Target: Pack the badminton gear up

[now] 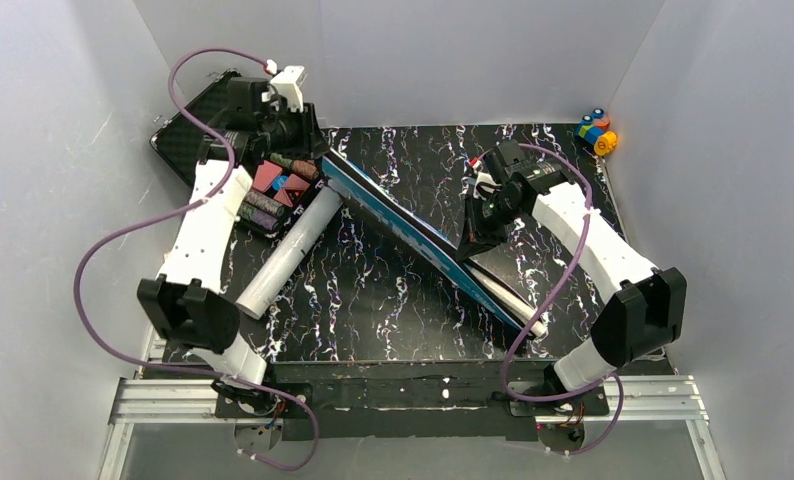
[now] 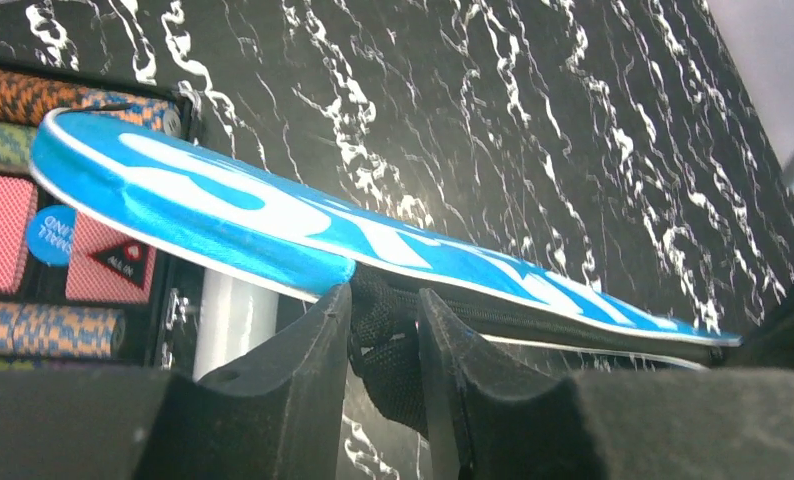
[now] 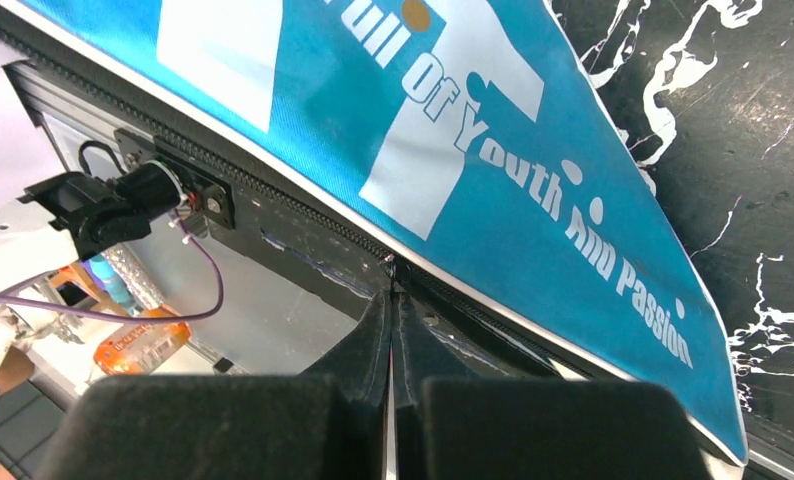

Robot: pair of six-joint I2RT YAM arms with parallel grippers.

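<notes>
Your risk is the bag dragging instead of its zip running. If the right gripper, fingers pinched together on the zip line, out-pulls the left, the strap slips and the raised head drops onto the case and tube. You cannot tell whether a pull tab sits between the right fingers. The left gripper is opening around the strap, arm stretched far left. The right arm is bent, wrist tipped down at mid-bag — the bag lies diagonally across the table.
</notes>
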